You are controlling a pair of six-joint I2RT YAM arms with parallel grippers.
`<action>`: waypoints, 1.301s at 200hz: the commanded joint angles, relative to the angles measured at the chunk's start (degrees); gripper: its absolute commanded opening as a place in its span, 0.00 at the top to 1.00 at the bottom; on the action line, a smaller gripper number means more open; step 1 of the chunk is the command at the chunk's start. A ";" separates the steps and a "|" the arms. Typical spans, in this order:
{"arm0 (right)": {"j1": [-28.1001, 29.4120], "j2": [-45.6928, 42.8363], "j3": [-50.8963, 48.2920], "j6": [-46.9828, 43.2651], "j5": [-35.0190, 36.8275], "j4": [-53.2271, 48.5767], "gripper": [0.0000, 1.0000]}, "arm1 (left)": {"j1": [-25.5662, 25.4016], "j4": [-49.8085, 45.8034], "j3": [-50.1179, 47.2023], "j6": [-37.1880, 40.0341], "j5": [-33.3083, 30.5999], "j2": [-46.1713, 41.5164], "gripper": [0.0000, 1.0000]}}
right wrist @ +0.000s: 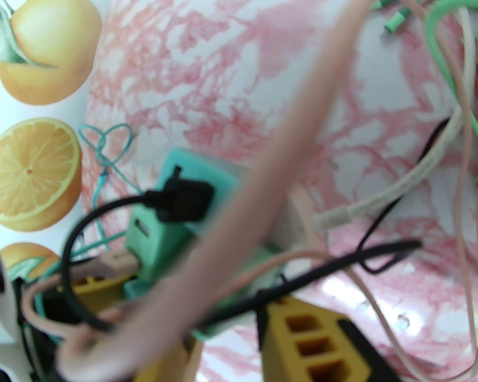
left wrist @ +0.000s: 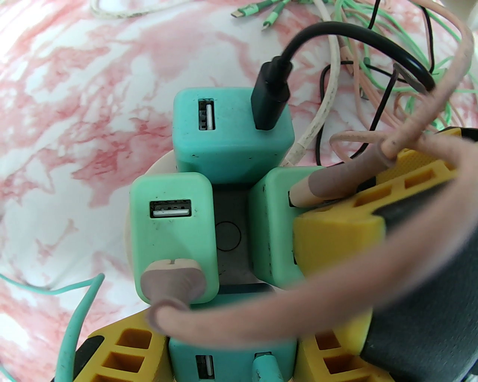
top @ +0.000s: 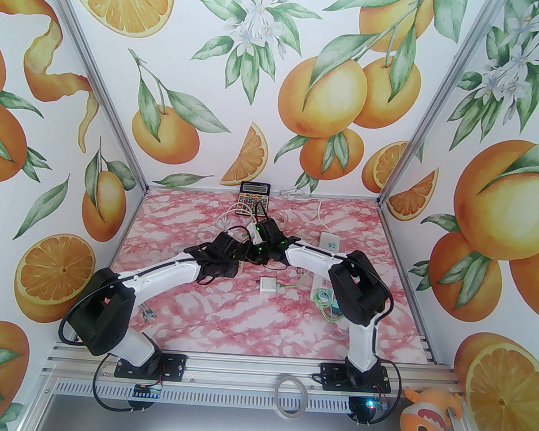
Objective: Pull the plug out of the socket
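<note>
Round socket (left wrist: pixel 227 238) on the counter (left wrist: pixel 56 112), four plugs (left wrist: pixel 231 149) standing on it, my left fingers (left wrist: pixel 123 347) on both sides of the near plug (left wrist: pixel 231 358), my right fingers (left wrist: pixel 336 227) on the right plug (left wrist: pixel 272 231), calculator (top: pixel 253 199) far behind at the counter's back edge

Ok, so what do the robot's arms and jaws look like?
Both the left arm and right arm have white link shells, bulky black joints and thin black cables running alongside, with green lights near the wrists. The jaws are yellow with rectangular cut-outs.
</note>
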 commanded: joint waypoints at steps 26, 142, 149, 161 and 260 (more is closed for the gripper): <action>1.32 5.25 -3.09 -1.64 7.41 -10.59 0.65 | -7.02 -2.01 8.56 3.40 -8.48 3.09 0.76; 1.77 4.15 -4.69 -1.92 8.37 -10.70 0.65 | 1.25 1.87 0.97 -4.87 2.48 -7.25 0.75; 1.79 4.05 -4.72 -1.99 8.45 -10.72 0.65 | 1.28 1.63 0.92 -4.88 2.50 -7.46 0.75; 1.80 3.86 -4.88 -2.12 8.46 -10.71 0.65 | 1.22 1.06 1.09 -4.71 2.30 -7.73 0.76; 1.79 -2.28 0.94 -3.82 8.02 -12.24 0.54 | 11.09 -9.03 2.99 -0.41 -1.04 -16.29 0.75</action>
